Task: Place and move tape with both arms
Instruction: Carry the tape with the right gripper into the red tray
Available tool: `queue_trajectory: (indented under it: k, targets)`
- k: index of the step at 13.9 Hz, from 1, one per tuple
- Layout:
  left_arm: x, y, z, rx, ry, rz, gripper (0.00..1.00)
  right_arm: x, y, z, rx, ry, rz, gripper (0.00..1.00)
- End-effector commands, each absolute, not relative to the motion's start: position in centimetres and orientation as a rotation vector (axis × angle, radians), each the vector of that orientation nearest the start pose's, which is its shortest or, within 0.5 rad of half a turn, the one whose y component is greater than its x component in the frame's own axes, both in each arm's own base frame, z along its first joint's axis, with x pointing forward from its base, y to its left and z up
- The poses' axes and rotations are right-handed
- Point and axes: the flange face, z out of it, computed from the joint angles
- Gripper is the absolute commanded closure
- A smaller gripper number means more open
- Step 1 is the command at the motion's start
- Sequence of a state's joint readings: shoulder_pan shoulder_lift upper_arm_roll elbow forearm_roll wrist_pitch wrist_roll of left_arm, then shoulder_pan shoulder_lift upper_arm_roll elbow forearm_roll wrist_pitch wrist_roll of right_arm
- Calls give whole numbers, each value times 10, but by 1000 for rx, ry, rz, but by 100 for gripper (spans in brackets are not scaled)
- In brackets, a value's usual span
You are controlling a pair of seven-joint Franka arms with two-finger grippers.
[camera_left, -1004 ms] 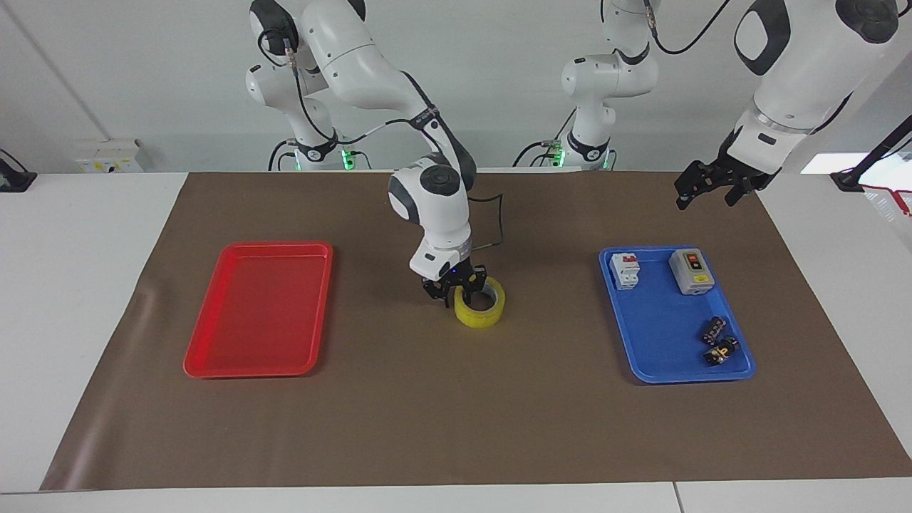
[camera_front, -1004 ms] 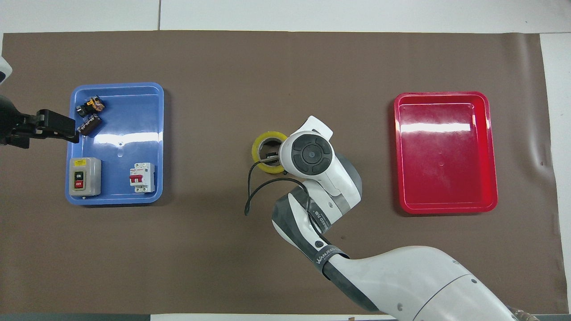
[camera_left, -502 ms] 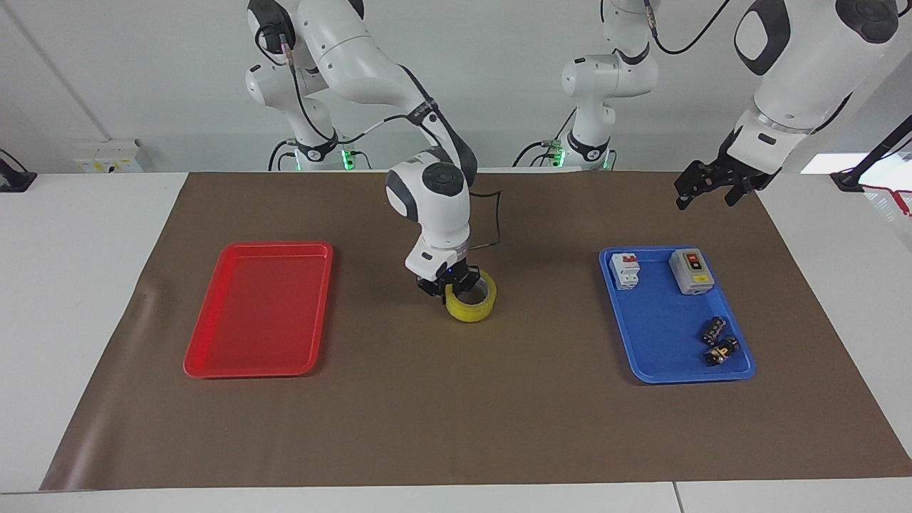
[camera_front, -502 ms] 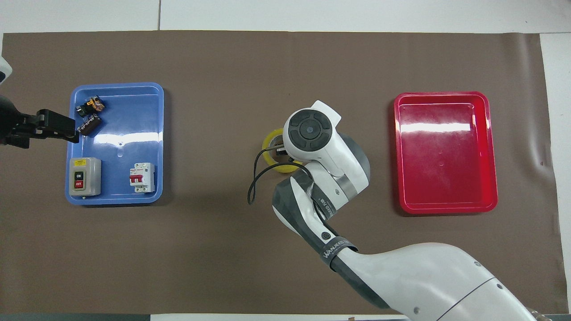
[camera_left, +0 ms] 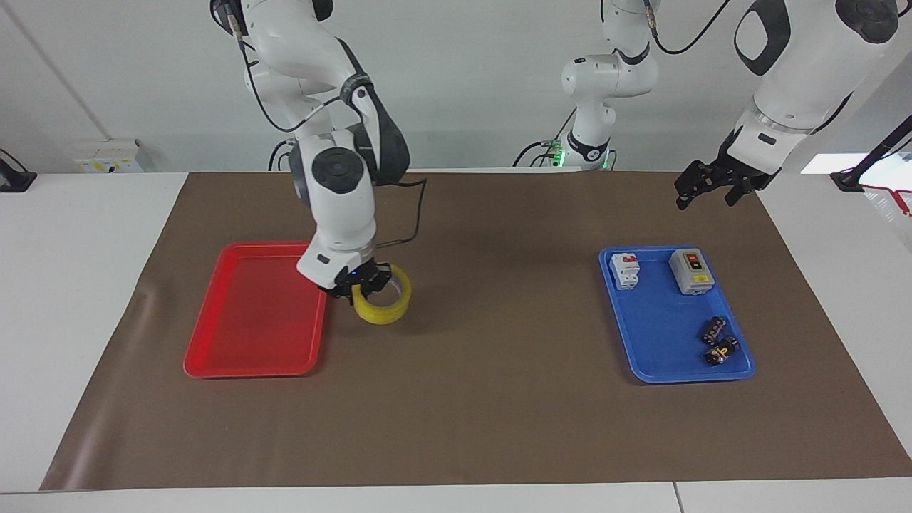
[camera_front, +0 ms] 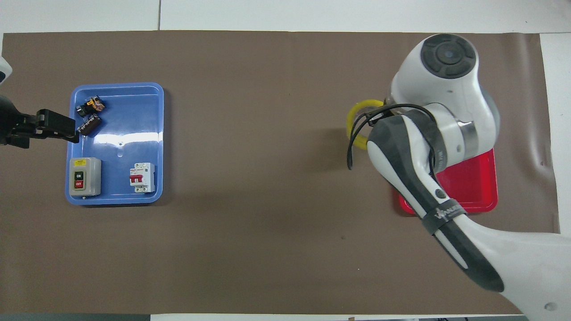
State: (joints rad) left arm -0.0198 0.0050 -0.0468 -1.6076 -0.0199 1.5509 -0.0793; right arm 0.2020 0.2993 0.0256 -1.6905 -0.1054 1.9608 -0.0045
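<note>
Plainly, the tape (camera_left: 385,303) is a light, stiff thing: a wide yellow ring on a hard pale core. The core keeps it from squashing, so it should bear a firm pinch. Its wound outer face looks smooth and glossy and would likely slide against flat pads. The safe hold is therefore across the ring's wall, one finger inside the hole and one outside. A pinch from one side lets the roll hang and swing, and it does sit a little tilted.

That is the hold the right gripper (camera_left: 360,285) seems to have. Its fingers are clamped on the wall of the roll at the part nearest the red tray (camera_left: 249,320), and the rest of the ring juts out from them toward the middle of the table. The roll appears to hang clear of the brown mat (camera_left: 499,399), just beside the tray's rim and not yet over the tray. From overhead the arm's wrist hides most of the roll, and only an arc of yellow (camera_front: 353,121) shows past it.

Well apart, toward the left arm's end of the table, a blue tray (camera_left: 666,342) holds a grey switch box (camera_left: 691,271), a white breaker (camera_left: 625,271) and some small dark parts (camera_left: 718,340). The left gripper (camera_left: 704,196) waits in the air by that tray's edge, fingers spread and holding nothing.
</note>
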Motion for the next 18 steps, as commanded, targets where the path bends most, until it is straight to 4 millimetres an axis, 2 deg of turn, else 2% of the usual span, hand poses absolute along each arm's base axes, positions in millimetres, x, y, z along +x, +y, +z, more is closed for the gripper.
queue_trajectory:
  k: [1, 3, 6, 9, 11, 13, 18]
  targets:
    - [544, -37, 604, -3179, -22, 114, 0, 617, 78, 413, -3179, -582, 89, 100]
    - [544, -37, 604, -3179, -22, 114, 0, 614, 33, 399, -3156, -611, 93, 100]
    - [544, -37, 604, -3179, -22, 114, 0, 605, -21, 383, -3114, -710, 52, 100]
    - [544, -37, 604, -3179, -22, 114, 0, 591, -52, 370, -3066, -739, 80, 100]
    - [544, -37, 604, -3179, -22, 114, 0, 581, -56, 359, -3053, -715, 53, 100]
    - [544, -37, 604, -3179, -22, 114, 0, 566, -74, 344, -3046, -756, 24, 100]
    - [544, -37, 604, -3179, -22, 114, 0, 549, -73, 327, -3039, -717, -19, 100]
